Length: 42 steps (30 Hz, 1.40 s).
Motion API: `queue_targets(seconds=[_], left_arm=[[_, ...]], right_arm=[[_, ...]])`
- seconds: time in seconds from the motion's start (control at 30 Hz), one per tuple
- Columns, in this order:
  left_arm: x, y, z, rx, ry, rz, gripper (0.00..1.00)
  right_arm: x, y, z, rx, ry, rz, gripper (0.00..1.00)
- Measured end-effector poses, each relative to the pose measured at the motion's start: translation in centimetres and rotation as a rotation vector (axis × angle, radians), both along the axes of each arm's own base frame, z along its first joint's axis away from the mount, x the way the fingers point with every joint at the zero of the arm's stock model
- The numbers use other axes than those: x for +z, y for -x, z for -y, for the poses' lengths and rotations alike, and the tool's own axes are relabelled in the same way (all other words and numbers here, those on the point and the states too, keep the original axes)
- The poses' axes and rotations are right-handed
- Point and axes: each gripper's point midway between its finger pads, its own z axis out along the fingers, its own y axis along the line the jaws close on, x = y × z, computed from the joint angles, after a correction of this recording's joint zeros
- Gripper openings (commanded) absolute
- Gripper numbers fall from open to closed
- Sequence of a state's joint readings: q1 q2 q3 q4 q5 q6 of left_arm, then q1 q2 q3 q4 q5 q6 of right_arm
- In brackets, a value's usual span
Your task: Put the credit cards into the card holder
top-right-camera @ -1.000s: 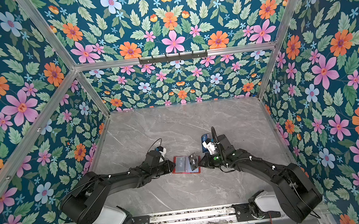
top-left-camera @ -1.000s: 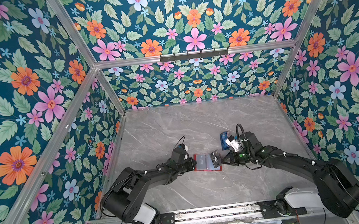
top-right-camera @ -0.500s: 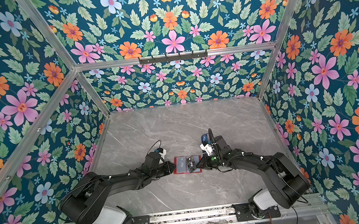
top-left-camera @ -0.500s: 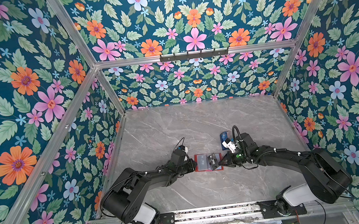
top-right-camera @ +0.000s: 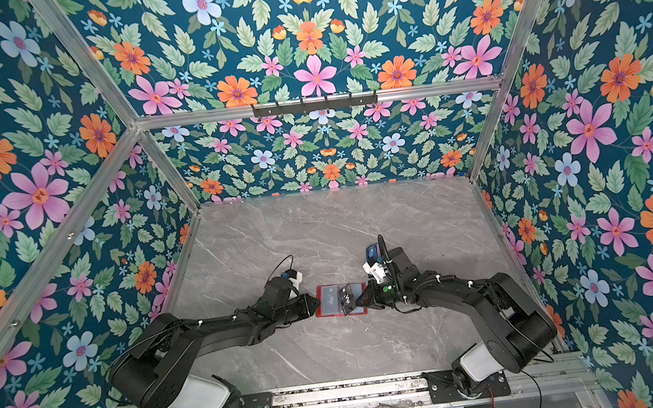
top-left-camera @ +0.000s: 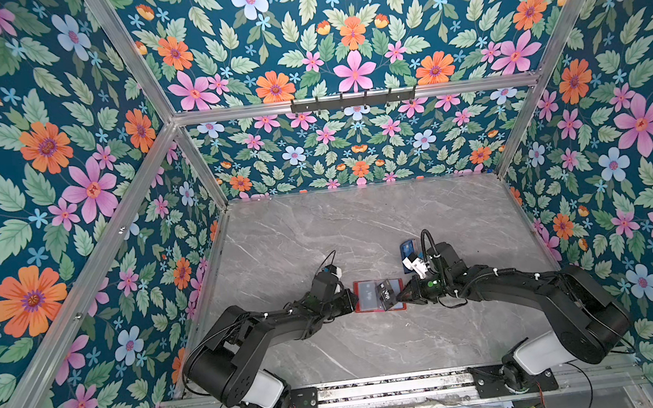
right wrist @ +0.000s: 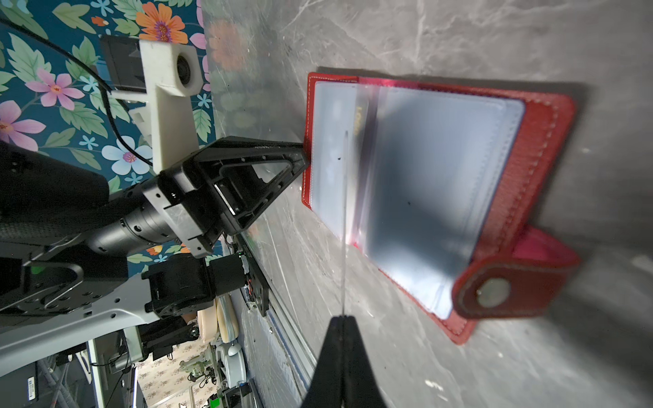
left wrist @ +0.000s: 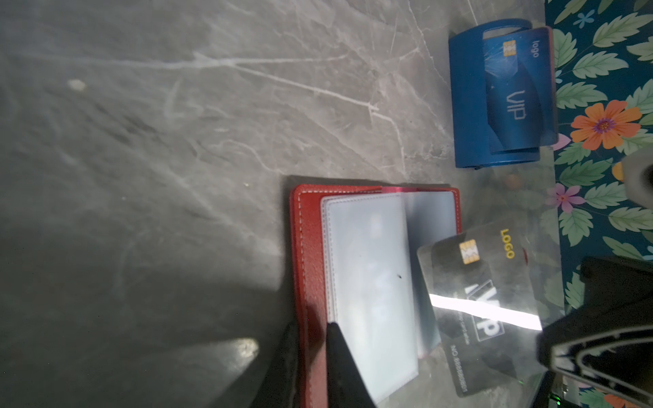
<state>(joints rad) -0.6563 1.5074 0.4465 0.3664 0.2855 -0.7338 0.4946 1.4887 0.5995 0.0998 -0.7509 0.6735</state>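
Card holder (top-left-camera: 368, 297) lies open on the grey marble tabletop (top-left-camera: 361, 226), its outer cover edge between our left gripper's part-open fingers. Our right gripper (top-left-camera: 399, 296), clamped on the black VIP card (top-left-camera: 386, 294), holds it over the holder's half nearest that gripper. Around us stand floral walls (top-left-camera: 340, 44); a blue stand (top-left-camera: 408, 248) sits just beyond the right gripper.

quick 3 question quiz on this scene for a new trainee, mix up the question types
1. Multiple choice: what does the right pincer hold? A) a red card B) the black VIP card C) nothing
2. True or false: the card holder lies closed.
3. Fill in: the blue VIP card sits in a small ___ stand.

Key: 1 B. 2 false, it lies open with its clear sleeves showing. 3 blue.
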Motion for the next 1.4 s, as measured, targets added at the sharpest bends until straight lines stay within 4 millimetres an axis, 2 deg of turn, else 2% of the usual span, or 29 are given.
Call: queue_targets(seconds=[0.67, 0.77, 1.4], left_arm=[[-0.1, 0.0, 0.1, -0.003, 0.0, 0.0, 0.18], [-0.1, 0.1, 0.1, -0.004, 0.001, 0.0, 0.14], [-0.2, 0.2, 0.2, -0.008, 0.005, 0.002, 0.14]], right_arm=[[-0.9, -0.2, 0.0, -0.008, 0.013, -0.01, 0.0], [-0.9, -0.2, -0.1, -0.007, 0.01, -0.012, 0.0], [-2.0, -0.8, -0.5, -0.026, -0.011, -0.024, 0.0]])
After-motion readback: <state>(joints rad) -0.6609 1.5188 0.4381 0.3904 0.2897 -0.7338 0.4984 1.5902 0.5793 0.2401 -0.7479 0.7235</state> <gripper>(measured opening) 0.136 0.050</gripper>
